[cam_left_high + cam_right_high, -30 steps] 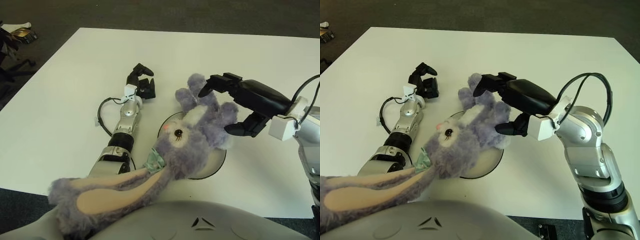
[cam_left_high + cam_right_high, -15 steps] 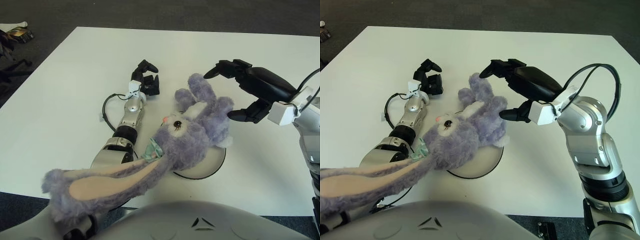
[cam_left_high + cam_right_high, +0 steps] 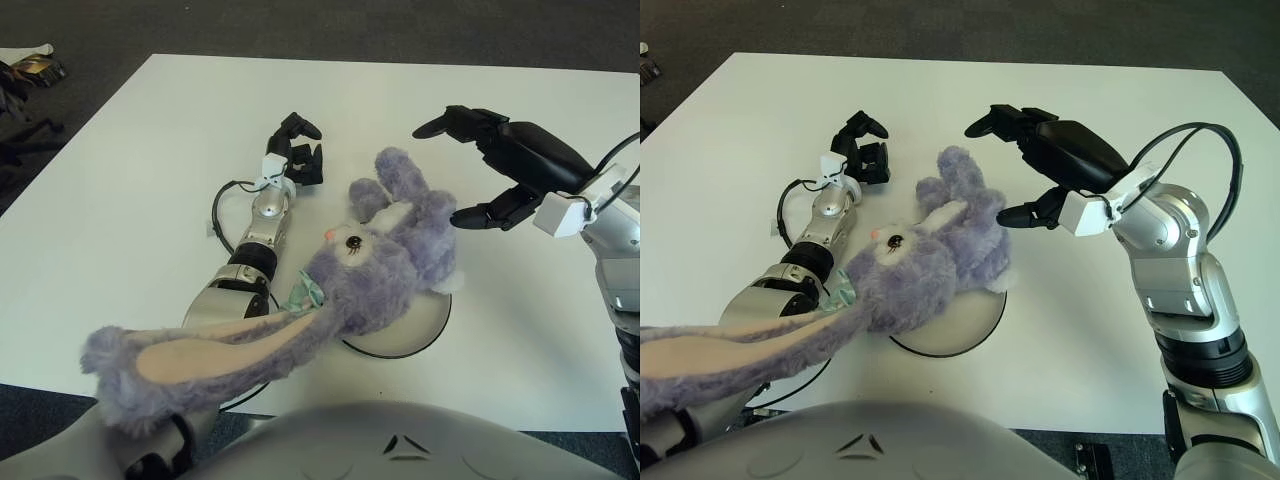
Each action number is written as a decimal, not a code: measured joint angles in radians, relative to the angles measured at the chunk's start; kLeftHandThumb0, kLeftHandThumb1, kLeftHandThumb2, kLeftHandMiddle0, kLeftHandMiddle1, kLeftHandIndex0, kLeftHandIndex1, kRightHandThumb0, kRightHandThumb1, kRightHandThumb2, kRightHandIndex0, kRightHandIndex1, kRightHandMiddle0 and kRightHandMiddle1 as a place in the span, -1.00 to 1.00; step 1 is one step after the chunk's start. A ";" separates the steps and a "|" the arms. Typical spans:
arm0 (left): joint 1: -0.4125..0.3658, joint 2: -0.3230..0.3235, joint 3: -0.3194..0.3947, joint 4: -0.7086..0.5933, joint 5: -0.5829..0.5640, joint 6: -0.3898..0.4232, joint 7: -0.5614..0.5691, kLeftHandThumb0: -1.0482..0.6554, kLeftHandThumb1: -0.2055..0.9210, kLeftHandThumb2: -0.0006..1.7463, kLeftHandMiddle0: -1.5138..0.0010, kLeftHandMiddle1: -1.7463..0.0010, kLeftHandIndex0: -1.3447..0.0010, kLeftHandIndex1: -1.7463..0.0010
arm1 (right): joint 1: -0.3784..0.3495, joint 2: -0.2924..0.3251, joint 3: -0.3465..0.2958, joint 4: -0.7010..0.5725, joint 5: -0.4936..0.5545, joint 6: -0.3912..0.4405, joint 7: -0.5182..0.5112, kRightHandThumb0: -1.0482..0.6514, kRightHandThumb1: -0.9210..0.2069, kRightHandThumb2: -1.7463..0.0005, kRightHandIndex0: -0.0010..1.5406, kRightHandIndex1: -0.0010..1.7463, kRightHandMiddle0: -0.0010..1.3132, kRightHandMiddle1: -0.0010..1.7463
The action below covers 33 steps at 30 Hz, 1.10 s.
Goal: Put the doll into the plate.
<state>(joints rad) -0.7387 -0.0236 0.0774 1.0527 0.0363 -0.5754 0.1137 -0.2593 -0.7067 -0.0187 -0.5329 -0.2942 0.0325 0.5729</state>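
The fluffy purple plush rabbit doll (image 3: 385,270) lies across the round white plate (image 3: 405,330), apparently released; right hand (image 3: 495,165) hovers open beyond it, left hand (image 3: 295,160) nearly closed, idle, left of it.

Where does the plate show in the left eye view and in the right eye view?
Left eye view: plate sits lower centre-right, mostly covered by the purple doll.
Right eye view: plate sits lower centre, shifted left.
Shared landmark: the doll's black eye, just up-left of the plate in both.
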 measured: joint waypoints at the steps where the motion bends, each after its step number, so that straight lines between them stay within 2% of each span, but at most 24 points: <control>1: -0.004 0.000 0.001 0.002 0.000 0.000 0.000 -0.32 -0.09 0.51 -0.59 -1.00 0.09 -1.00 | -0.001 0.000 0.001 0.006 -0.001 -0.004 -0.003 -0.58 -0.20 0.12 -0.69 -0.64 -1.00 -0.17; 6: -0.015 0.000 0.006 0.013 -0.004 -0.001 0.000 -0.32 -0.08 0.51 -0.59 -1.00 0.09 -1.00 | -0.006 0.000 0.001 0.028 -0.009 -0.015 -0.014 -0.59 -0.22 0.16 -0.69 -0.65 -1.00 -0.15; 10: -0.021 0.000 0.010 0.018 -0.011 -0.001 -0.001 -0.32 -0.08 0.51 -0.59 -1.00 0.10 -1.00 | -0.006 0.008 -0.001 0.047 -0.010 -0.035 -0.042 -0.54 -0.13 0.11 -0.66 -0.64 -1.00 -0.10; 12: -0.025 -0.001 0.012 0.020 -0.012 -0.001 -0.003 -0.32 -0.08 0.51 -0.59 -1.00 0.09 -1.00 | -0.006 0.015 -0.002 0.057 -0.011 -0.045 -0.059 -0.44 0.02 0.01 -0.64 -0.62 -1.00 -0.05; 18: -0.035 0.000 0.018 0.020 -0.021 -0.001 -0.010 -0.32 -0.08 0.51 -0.60 -1.00 0.09 -1.00 | 0.007 0.039 -0.021 0.105 -0.004 -0.068 -0.105 -0.22 0.27 -0.20 -0.63 -0.55 -1.00 0.08; 24: -0.035 0.002 0.021 0.020 -0.023 -0.001 -0.010 -0.32 -0.08 0.51 -0.60 -1.00 0.09 -1.00 | 0.009 0.095 -0.029 0.112 0.007 -0.051 -0.153 0.03 0.45 -0.38 -0.62 -0.42 -1.00 0.16; 28: -0.035 0.002 0.021 0.020 -0.021 -0.001 -0.010 -0.32 -0.08 0.51 -0.60 -1.00 0.09 -1.00 | 0.006 0.123 -0.029 0.110 -0.020 0.008 -0.184 0.18 0.52 -0.47 -0.65 -0.24 -1.00 0.21; 31: -0.035 0.004 0.020 0.019 -0.020 -0.001 -0.010 -0.32 -0.08 0.51 -0.60 -1.00 0.09 -1.00 | 0.001 0.140 -0.030 0.110 -0.057 0.066 -0.213 0.17 0.54 -0.49 -0.64 -0.17 -1.00 0.27; 33: -0.036 0.007 0.020 0.020 -0.019 0.000 -0.010 -0.32 -0.08 0.51 -0.60 -1.00 0.09 -1.00 | -0.004 0.143 -0.029 0.129 -0.089 0.065 -0.244 0.13 0.53 -0.48 -0.63 -0.14 -1.00 0.30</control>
<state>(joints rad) -0.7745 -0.0164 0.0976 1.0722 0.0168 -0.5752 0.1034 -0.2637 -0.5639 -0.0478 -0.4039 -0.3836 0.0979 0.3285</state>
